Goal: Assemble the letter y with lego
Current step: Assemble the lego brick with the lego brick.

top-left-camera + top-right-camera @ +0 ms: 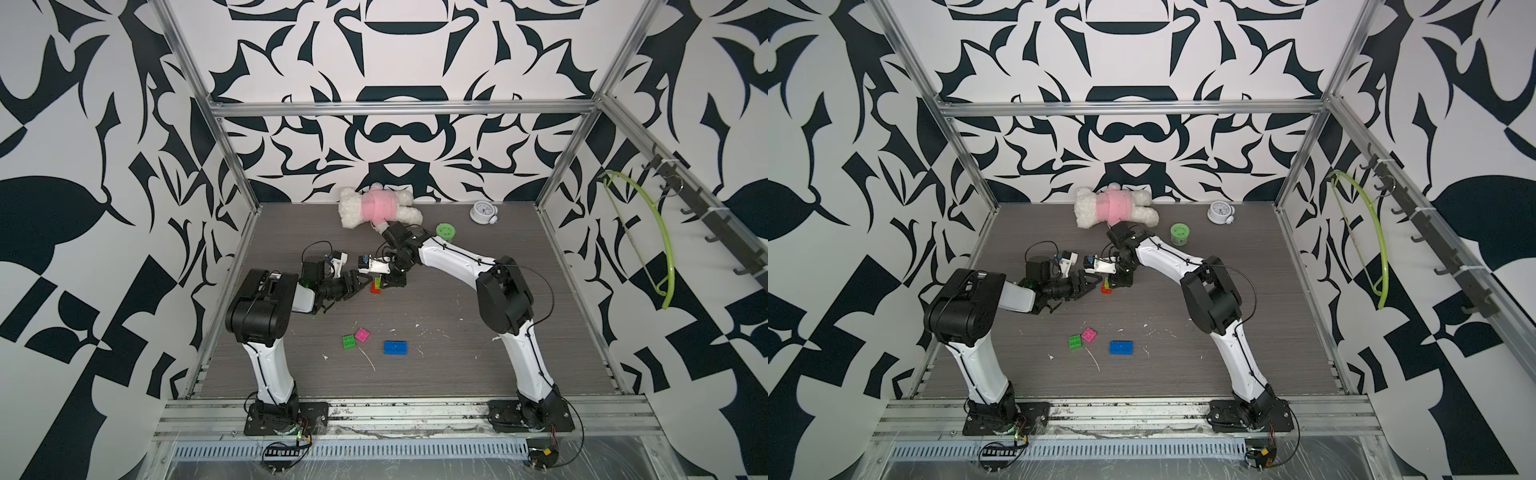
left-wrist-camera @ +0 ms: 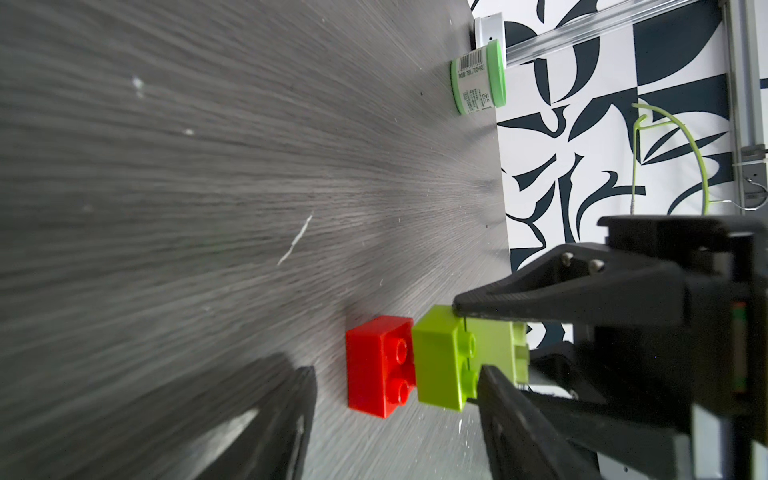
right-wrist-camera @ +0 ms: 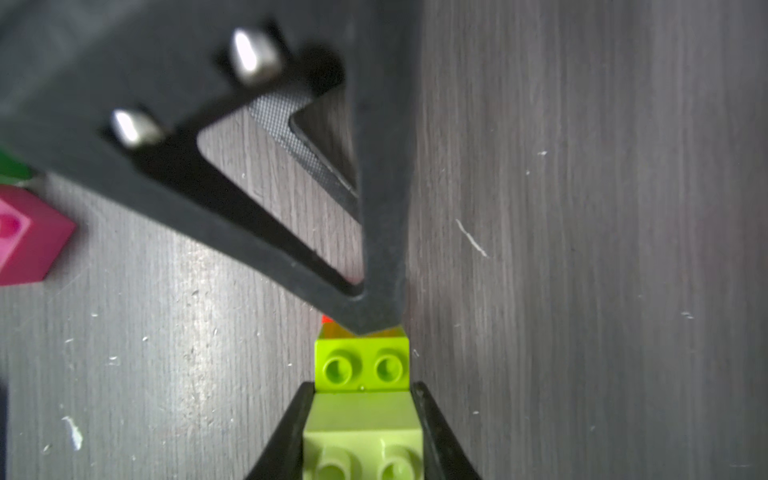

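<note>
Right wrist view showed the right gripper (image 3: 362, 388) pinching the pale yellow-green studded plastic brick (image 3: 361, 419) mid-table atop the lime brick (image 3: 361, 365) and red brick (image 2: 378, 370); the left gripper (image 2: 395, 370), jaws spread around those, risked skewing them through uneven contact

Soft, even light, just faint shadows on the table (image 1: 436, 374). My left wrist view smears the wood grain into streaks. My right wrist view catches a pale sheen on the wood, pink brick (image 3: 25, 237) blurred at the edge.
</note>
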